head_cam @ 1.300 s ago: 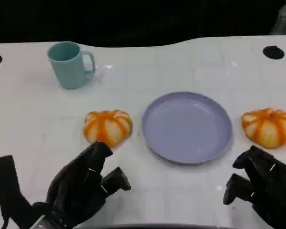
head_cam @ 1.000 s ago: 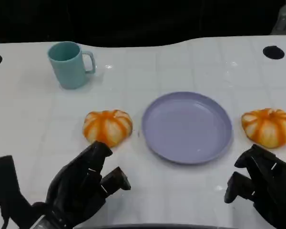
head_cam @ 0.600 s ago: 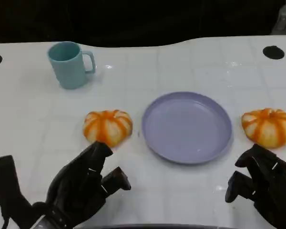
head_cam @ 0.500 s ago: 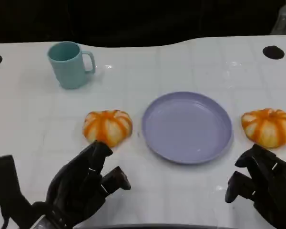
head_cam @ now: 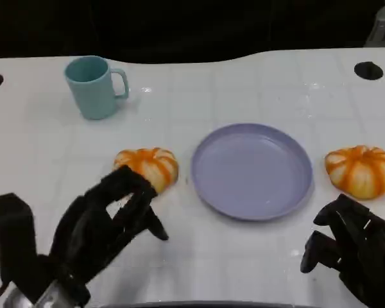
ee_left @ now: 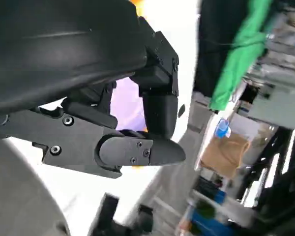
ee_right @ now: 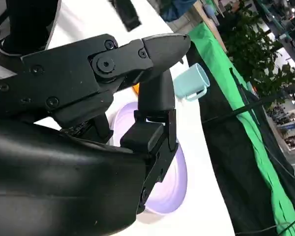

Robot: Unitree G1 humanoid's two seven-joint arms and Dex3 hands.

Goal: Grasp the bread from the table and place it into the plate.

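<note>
White table (head_cam: 244, 83) with a lavender plate (head_cam: 251, 171) at centre. One orange-striped bread (head_cam: 147, 168) lies just left of the plate, a second bread (head_cam: 360, 170) to its right. The left hand (head_cam: 106, 218), fingers nearly closed and empty, reaches over the left bread's near edge. The right hand (head_cam: 350, 247) holds nothing, fingers loosely curled, near the right bread. A teal mug (head_cam: 93, 86) stands at the far left.

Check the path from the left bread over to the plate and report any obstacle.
Nothing visible stands between them. The left bread lies just beside the plate on bare table, and the left hand hovers near it. The mug sits well behind.
</note>
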